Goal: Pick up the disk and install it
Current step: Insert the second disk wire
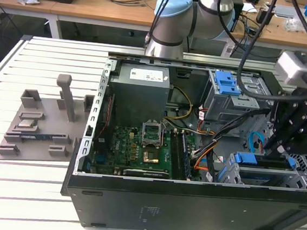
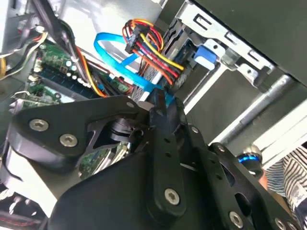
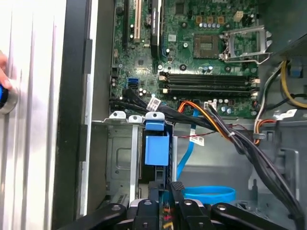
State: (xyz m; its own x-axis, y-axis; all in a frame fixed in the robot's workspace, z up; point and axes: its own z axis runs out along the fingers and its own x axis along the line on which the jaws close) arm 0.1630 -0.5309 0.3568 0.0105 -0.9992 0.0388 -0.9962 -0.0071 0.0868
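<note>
The disk (image 1: 250,158) stands on edge in the drive bay at the near corner of the open computer case, on the exterior view's right. Its bright blue bracket (image 3: 157,149) shows between the bay's metal walls in the first wrist view. My gripper (image 1: 274,151) reaches down onto the disk from above. The black fingers sit close together on the disk's upper edge, gripper (image 3: 164,188) shut on it. In the second wrist view a sliver of the blue bracket (image 2: 168,99) shows at the gripper (image 2: 163,103); the drive's body is hidden inside the bay.
A blue data cable (image 3: 208,194) and a bundle of coloured power wires (image 2: 139,40) lie close beside the bay. The motherboard (image 1: 150,147) and a grey box (image 1: 139,89) fill the case's middle. A grey fixture (image 1: 44,121) sits on the table. A hand (image 3: 2,62) rests by a button.
</note>
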